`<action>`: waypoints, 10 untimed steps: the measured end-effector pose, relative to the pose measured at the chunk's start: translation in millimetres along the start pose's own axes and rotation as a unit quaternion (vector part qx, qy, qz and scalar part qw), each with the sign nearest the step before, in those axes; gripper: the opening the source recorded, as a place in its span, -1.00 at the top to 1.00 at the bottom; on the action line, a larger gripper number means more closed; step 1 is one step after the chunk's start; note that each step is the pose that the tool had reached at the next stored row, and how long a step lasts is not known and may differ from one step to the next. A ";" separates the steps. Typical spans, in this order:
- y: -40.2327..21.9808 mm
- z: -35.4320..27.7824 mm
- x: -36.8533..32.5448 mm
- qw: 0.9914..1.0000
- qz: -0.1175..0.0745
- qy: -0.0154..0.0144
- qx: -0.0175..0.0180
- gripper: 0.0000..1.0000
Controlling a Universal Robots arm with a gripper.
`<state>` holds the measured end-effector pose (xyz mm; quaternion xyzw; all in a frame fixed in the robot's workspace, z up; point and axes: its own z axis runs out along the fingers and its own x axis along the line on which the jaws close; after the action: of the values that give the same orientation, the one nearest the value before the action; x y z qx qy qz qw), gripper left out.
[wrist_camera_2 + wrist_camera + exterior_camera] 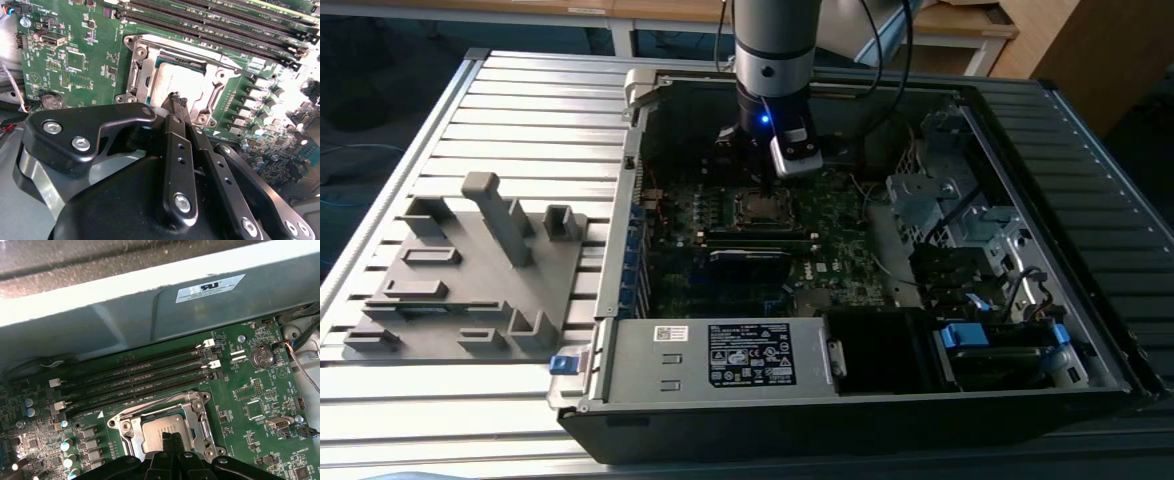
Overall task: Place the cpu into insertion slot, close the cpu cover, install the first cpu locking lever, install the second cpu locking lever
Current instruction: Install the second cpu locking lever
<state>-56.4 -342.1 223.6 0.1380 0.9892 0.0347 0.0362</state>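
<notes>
The cpu lies flat in the insertion slot on the green board. The cpu cover is down around it, and the chip's grey top shows through its window. A thin wire locking lever runs along the cover's side nearest the memory slots. My gripper is shut with nothing between its fingers. Its tips stand at the cpu's edge, at or just above the cover; I cannot tell whether they touch.
Long black memory slots run beside the socket. The open computer case's metal wall rises behind them. A power supply with a label and a drive cage are inside the case. A grey fixture plate lies at the exterior view's left.
</notes>
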 end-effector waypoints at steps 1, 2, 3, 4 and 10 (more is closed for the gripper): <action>0.0 -0.1 0.0 1.000 0.000 0.000 0.000 0.79; 0.0 -0.3 0.0 1.000 0.000 0.000 0.000 0.79; 0.0 -0.9 0.0 1.000 0.000 0.000 0.000 0.79; 0.1 -1.7 -0.1 1.000 0.000 0.000 0.000 0.79; 0.6 -7.3 -0.4 1.000 0.000 0.000 0.000 0.79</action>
<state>-56.4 -342.1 230.9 0.1380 0.9892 0.0346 0.0362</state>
